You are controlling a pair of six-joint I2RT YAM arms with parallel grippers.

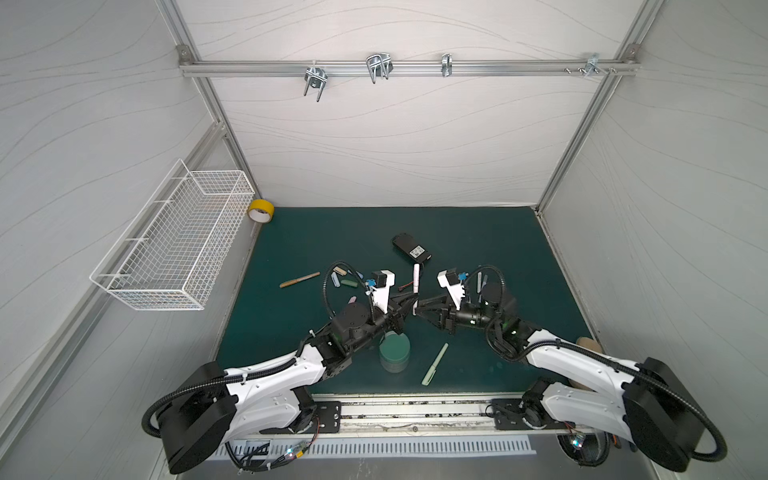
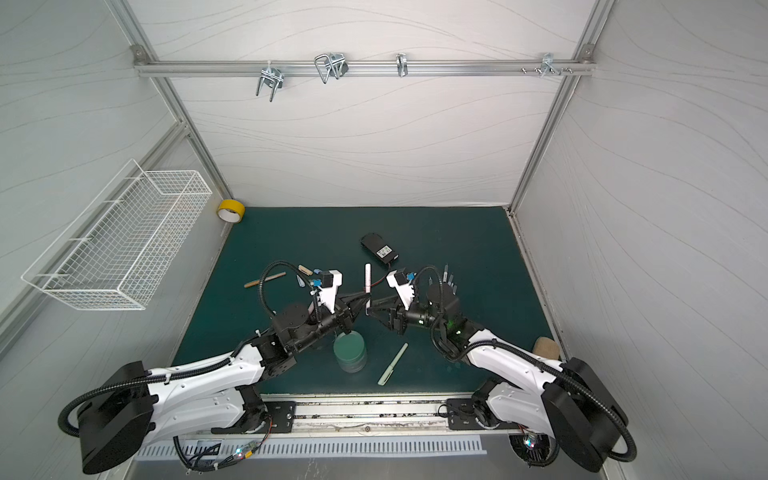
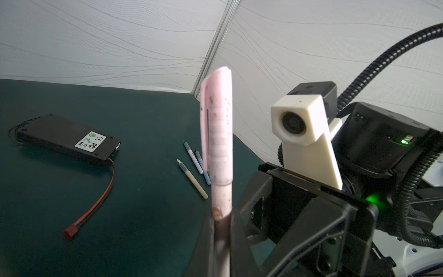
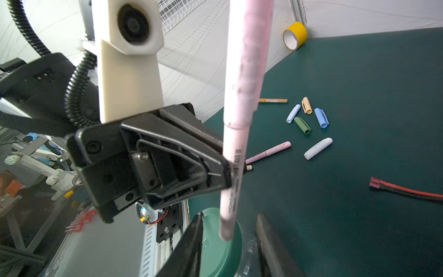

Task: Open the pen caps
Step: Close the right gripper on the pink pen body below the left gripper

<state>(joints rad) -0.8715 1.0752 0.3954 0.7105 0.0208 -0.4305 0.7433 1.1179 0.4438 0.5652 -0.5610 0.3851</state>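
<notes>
My left gripper (image 3: 221, 239) is shut on the body of a pink pen (image 4: 236, 153), which stands nearly upright above the mat. Its pink pen cap (image 3: 218, 124) is on the upper end. In both top views the pen (image 1: 416, 280) rises from the left gripper (image 1: 411, 296). My right gripper (image 4: 227, 242) is open, with one jaw on each side of the pen's lower end and a gap to both. Loose pen caps lie on the mat: light blue (image 4: 293, 113), tan (image 4: 306, 105), blue (image 4: 321, 117), green (image 4: 302, 125), white (image 4: 318, 148).
A green-lidded jar (image 1: 394, 351) stands below the grippers. Nearby lie a green pen (image 1: 435, 364), a tan pen (image 1: 300, 279), a pink pen (image 4: 268, 152) and uncapped pen bodies (image 3: 193, 178). A black battery pack (image 1: 411, 248) with a red wire, yellow tape (image 1: 260, 211) and a wire basket (image 1: 174, 245) are farther off.
</notes>
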